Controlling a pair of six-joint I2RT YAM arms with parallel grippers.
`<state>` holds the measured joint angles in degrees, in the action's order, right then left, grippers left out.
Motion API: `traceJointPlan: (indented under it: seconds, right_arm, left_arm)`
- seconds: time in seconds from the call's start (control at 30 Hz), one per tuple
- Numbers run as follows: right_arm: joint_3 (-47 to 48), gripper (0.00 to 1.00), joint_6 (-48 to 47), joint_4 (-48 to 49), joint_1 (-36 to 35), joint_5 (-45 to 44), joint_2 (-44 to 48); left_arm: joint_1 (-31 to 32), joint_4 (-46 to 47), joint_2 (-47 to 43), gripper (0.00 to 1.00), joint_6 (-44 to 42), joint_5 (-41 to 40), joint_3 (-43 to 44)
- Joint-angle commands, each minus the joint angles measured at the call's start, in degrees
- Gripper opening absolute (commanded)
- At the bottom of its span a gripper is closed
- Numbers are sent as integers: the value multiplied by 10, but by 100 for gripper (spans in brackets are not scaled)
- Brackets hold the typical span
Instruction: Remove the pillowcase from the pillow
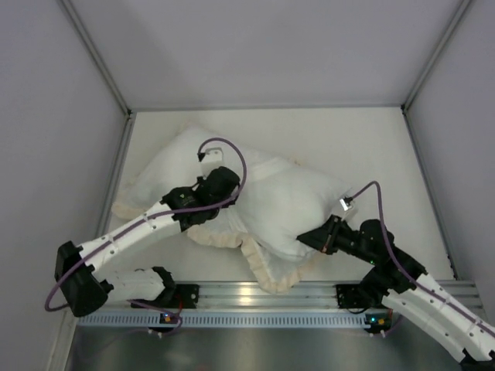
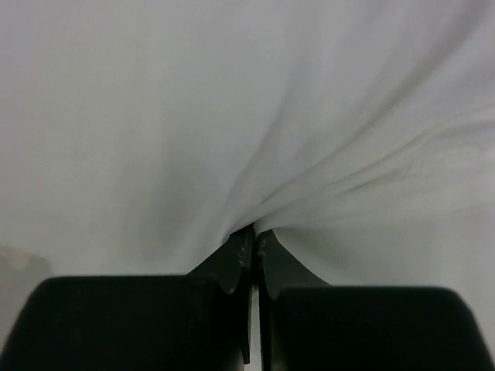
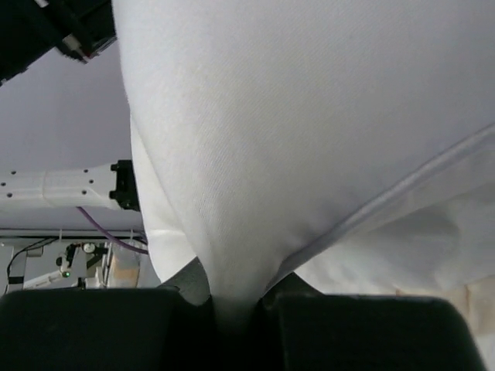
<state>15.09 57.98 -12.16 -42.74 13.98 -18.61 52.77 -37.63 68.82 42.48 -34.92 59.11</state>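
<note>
Pillow (image 1: 182,158) is judged partly drawn out toward 3 o'clock, pillowcase (image 1: 267,270) not yet freed; left gripper (image 2: 254,236) and right gripper (image 3: 232,303) are clamped shut on white fabric (image 2: 309,116).

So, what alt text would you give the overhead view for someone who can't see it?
Two robot arms work a plump white pillow lying in a cream-frilled pillowcase on a pale table. The left gripper pinches white cloth mid-bundle; the right gripper pinches the pillow's near right side.
</note>
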Motion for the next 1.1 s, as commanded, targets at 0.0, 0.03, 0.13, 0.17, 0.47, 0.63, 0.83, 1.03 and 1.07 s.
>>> traceJointPlan:
  seconds: [0.0, 0.03, 0.13, 0.17, 0.47, 0.63, 0.83, 1.03, 1.07]
  right_arm:
    - [107, 0, -35, -79, -8, -46, 73]
    - [127, 0, -41, -121, -8, -55, 81]
    - [219, 0, -68, -209, -9, -110, 110]
    - [268, 0, -76, -231, -8, -125, 116]
    - [327, 0, -107, -281, -8, -122, 96]
    - [236, 0, -91, -238, -8, -64, 77]
    - [217, 78, -75, -234, -8, -144, 90]
    - [217, 99, -82, -250, -8, -240, -19]
    - [216, 100, -85, -248, -8, -256, -29]
  left_arm:
    - [-151, -52, -21, 0, -24, -23, 0]
    - [-179, -52, -26, 0, -33, -3, -8]
    - [-242, -52, -32, 0, -30, 29, -49]
    - [-248, -52, -36, 0, -28, 30, -70]
    - [-253, -42, -78, 20, -1, 121, -99]
    - [-250, -29, -151, 94, -27, 237, -39]
    - [-250, -37, -224, 99, -36, 317, 15]
    - [-238, -27, -203, 93, -29, 469, 62]
    - [-221, -28, -201, 91, -28, 469, 63]
